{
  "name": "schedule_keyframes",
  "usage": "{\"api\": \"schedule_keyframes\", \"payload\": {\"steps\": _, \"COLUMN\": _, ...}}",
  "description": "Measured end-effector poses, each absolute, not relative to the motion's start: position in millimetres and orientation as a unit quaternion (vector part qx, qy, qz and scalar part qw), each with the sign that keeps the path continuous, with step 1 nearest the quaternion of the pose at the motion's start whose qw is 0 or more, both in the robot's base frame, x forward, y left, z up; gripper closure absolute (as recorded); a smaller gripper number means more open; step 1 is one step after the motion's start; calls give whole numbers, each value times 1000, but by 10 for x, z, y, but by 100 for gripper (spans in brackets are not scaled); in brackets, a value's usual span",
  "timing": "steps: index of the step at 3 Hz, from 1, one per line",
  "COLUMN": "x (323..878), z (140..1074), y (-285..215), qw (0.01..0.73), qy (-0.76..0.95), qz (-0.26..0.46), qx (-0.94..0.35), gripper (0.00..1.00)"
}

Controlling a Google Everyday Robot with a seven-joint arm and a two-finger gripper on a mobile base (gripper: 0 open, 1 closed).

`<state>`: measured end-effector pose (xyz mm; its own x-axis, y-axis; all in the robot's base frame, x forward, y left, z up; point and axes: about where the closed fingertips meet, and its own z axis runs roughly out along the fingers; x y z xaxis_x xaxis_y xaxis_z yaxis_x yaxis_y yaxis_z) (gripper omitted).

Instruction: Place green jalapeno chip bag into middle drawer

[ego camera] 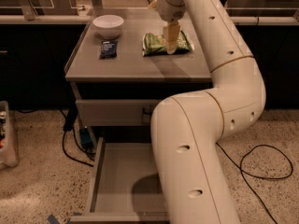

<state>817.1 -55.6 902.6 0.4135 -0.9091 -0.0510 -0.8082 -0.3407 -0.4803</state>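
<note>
Speckled terrazzo floor, dark counters behind, and a grey cabinet top (135,69) in the middle of the view. On the top, back left, is a white bowl (108,25), with a small dark blue packet (108,48) lying flat just in front of it. The green jalapeno chip bag (154,44) lies flat on the right half of the top, well apart from the packet and not in any drawer. The white robot arm (205,125) rises from bottom centre, bends at the right and reaches over the cabinet. The gripper (171,51) points straight down at the middle of the bag, its tip at or above the bag; contact is unclear. Cannot tell whether the gripper is spread or closed. Under the top is a closed grey drawer front (110,112) with a dark handle partly behind the arm. Below it the middle drawer (96,171) is pulled out toward the camera, its plain grey floor shadowed and its right part hidden by the arm. Black cables (261,164) lie on the floor at right, and more hang at the cabinet's left side. A clear bin (7,134) sits at the left edge.
</note>
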Motion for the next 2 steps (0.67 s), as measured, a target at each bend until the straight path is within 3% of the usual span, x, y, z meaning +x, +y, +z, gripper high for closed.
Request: {"api": "schedule_keyframes", "payload": {"steps": 2, "x": 8176, "z": 8653, "y": -360, "qw": 205, "qy": 523, "qz": -80, "qx": -823, "gripper": 0}}
